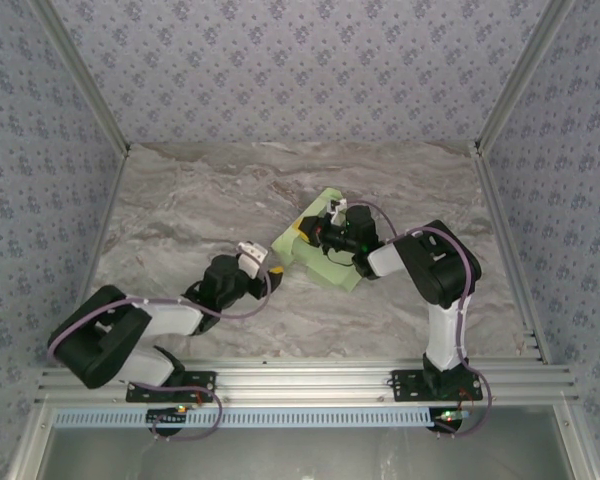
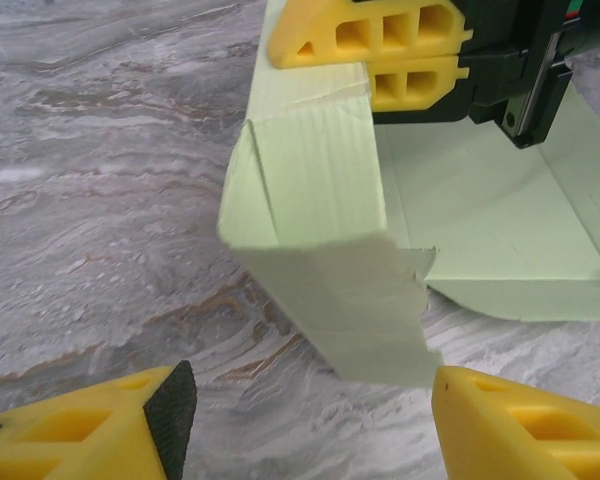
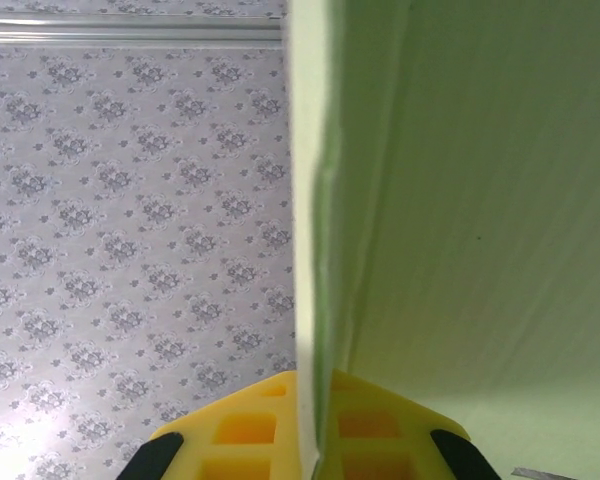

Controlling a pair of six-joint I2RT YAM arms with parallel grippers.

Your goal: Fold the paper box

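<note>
Left wrist cam: one raised wall of the paper box [image 2: 315, 215] is seen clamped by the right end effector [image 2: 375, 65]; left end effector [image 2: 310, 395] is spread, nothing held. Top external: box lies approx. centre of table [image 1: 180, 200], partly hidden by right arm [image 1: 435, 265]; bare room is left all round.

The paper box [image 1: 325, 262] is pale green thin card, half folded: its base lies flat on the table [image 1: 180, 210], right of centre, one wall standing upright.
</note>
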